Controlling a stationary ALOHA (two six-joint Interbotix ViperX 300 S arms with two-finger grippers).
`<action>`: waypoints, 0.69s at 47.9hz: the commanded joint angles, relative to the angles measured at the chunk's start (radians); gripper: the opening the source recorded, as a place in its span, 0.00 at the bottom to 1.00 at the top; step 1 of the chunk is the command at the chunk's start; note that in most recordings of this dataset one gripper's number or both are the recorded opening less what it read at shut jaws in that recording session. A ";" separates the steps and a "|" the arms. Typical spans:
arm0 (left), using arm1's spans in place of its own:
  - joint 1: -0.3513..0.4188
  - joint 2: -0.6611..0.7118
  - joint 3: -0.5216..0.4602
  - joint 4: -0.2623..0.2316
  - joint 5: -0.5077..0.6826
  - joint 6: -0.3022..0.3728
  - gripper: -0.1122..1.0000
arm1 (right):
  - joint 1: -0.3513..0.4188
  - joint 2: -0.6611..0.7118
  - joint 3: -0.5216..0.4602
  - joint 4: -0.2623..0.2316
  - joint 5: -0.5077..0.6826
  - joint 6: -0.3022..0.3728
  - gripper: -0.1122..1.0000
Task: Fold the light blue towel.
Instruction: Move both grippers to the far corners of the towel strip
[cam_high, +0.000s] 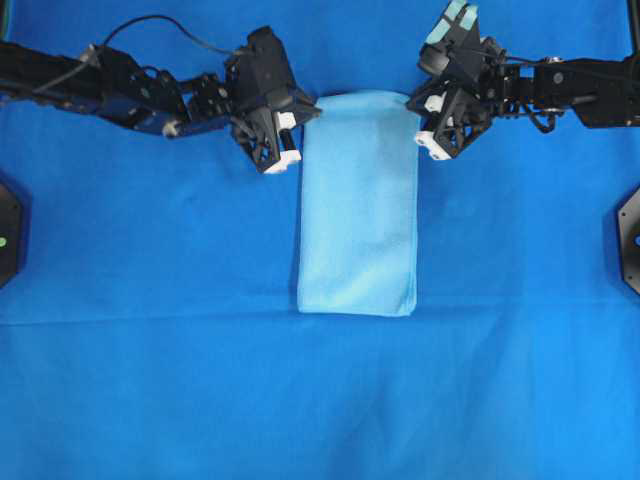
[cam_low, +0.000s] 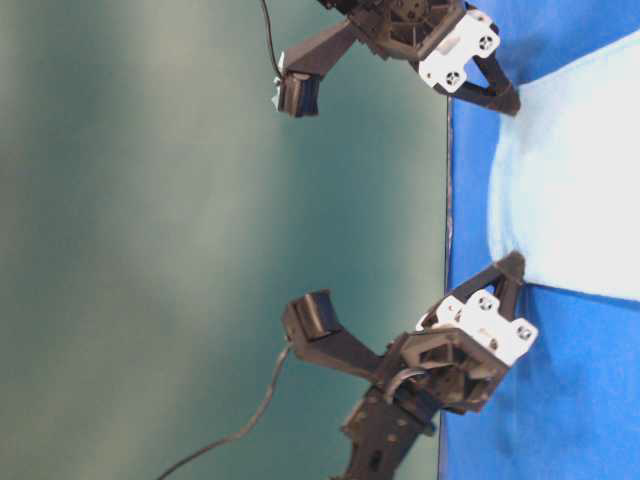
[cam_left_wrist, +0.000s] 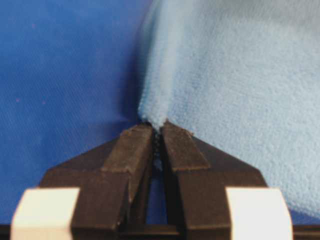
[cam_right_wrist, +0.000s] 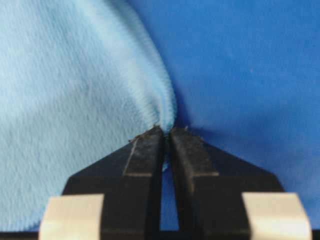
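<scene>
The table cloth (cam_high: 150, 380), deep blue, covers the whole work surface and lies flat. On it, at the middle of the overhead view, the towel (cam_high: 358, 205) lies as a narrow upright rectangle, its long sides running away from the arms; a doubled edge shows at the near end, so one fold is judged already made. Its far end sits between the two arms. The left gripper (cam_high: 296, 158) is down at the far left corner and the right gripper (cam_high: 424, 141) at the far right corner. In the left wrist view the jaws are pressed together with the towel's corner (cam_left_wrist: 152, 117) pinched at their tips; in the right wrist view the jaws are likewise closed on the hemmed corner (cam_right_wrist: 165, 117). The table-level view shows both grippers low at the cloth's edge, each meeting the towel. The step in hand is judged to be the grasp of both far corners ahead of a second fold. The next move calls for pulling both corners together, drawing the whole towel evenly farther toward the far side, its near end sliding along, keeping the edges aligned. Uneven travel would skew the fold.
</scene>
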 joint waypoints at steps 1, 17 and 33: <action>0.015 -0.072 -0.009 -0.003 0.014 0.005 0.13 | -0.006 -0.049 -0.009 -0.003 0.021 -0.003 0.15; 0.055 -0.166 -0.015 -0.002 0.038 0.072 0.13 | -0.018 -0.153 -0.032 -0.005 0.081 -0.041 0.15; 0.026 -0.189 0.015 -0.003 0.049 0.055 0.13 | -0.017 -0.181 -0.032 -0.008 0.081 -0.041 0.15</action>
